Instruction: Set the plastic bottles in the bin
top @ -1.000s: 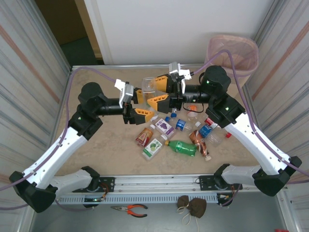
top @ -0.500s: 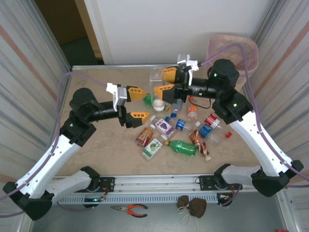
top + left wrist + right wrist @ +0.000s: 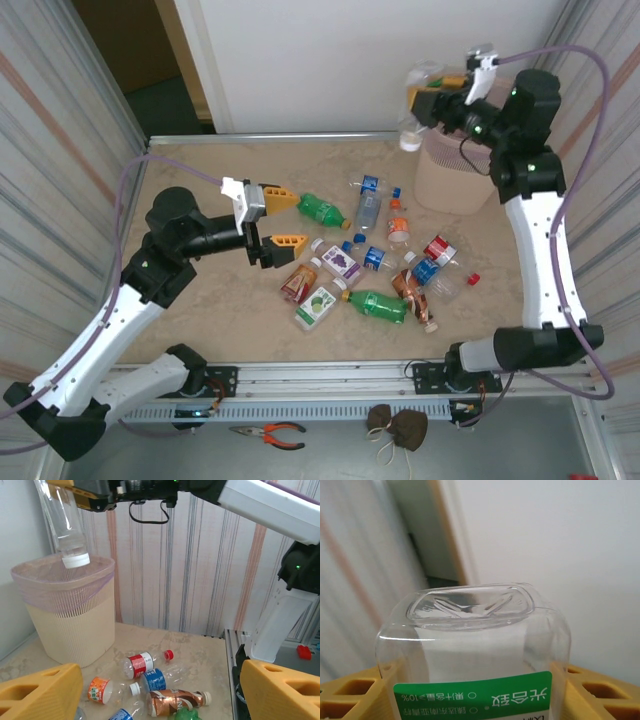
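Right gripper [image 3: 438, 88]: positioned high at the far right corner, fingers closed on a clear bottle [image 3: 413, 122] near its base. The bottle hangs cap down, its white cap level with the rim of the bin [image 3: 447, 185] on the bin's left side — whether the cap lies inside the rim line cannot be told. In the right wrist view, the bottle's square base and green label sit between the yellow fingers [image 3: 350, 695]. Left gripper [image 3: 295, 218]: high over the middle of the table [image 3: 200, 310], fingers spread apart and empty, seen from above just beside a green bottle [image 3: 322, 210] lying on its side. The other bottles [image 3: 378, 305] lie scattered on the table — between the left gripper and the bin.
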{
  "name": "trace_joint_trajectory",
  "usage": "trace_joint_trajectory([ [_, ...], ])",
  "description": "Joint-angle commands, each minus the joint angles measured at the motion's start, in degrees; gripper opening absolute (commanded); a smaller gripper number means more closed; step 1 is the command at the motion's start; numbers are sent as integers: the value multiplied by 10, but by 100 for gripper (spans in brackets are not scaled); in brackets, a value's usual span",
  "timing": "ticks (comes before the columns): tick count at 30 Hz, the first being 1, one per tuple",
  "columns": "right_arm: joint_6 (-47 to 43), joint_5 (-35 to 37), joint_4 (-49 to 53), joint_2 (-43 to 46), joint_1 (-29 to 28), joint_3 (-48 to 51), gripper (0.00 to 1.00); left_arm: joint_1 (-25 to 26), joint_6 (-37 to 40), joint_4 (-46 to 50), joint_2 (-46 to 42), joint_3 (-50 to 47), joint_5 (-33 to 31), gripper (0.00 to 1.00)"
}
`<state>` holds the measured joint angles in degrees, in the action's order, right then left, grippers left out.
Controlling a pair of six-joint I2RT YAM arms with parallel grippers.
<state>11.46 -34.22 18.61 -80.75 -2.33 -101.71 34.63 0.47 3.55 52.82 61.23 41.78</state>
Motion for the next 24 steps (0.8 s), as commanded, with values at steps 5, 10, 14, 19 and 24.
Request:
trace_joint_trajectory([
  [5, -29, 107, 64, -101, 95, -119, 54, 1, 15, 15, -23, -3, -14, 83],
  [10, -68, 170, 122, -186, 121, -205, 53, 1, 14, 15, -26, -4, -18, 82],
  [14, -93, 225, 192, -258, 129, -279, 53, 1, 14, 15, -30, -9, -22, 82],
  [19, -112, 289, 256, -319, 131, -315, 52, 2, 15, 16, -36, -19, -28, 82],
  [24, -118, 341, 296, -359, 132, -317, 52, 1, 21, 26, -34, -21, -31, 82],
])
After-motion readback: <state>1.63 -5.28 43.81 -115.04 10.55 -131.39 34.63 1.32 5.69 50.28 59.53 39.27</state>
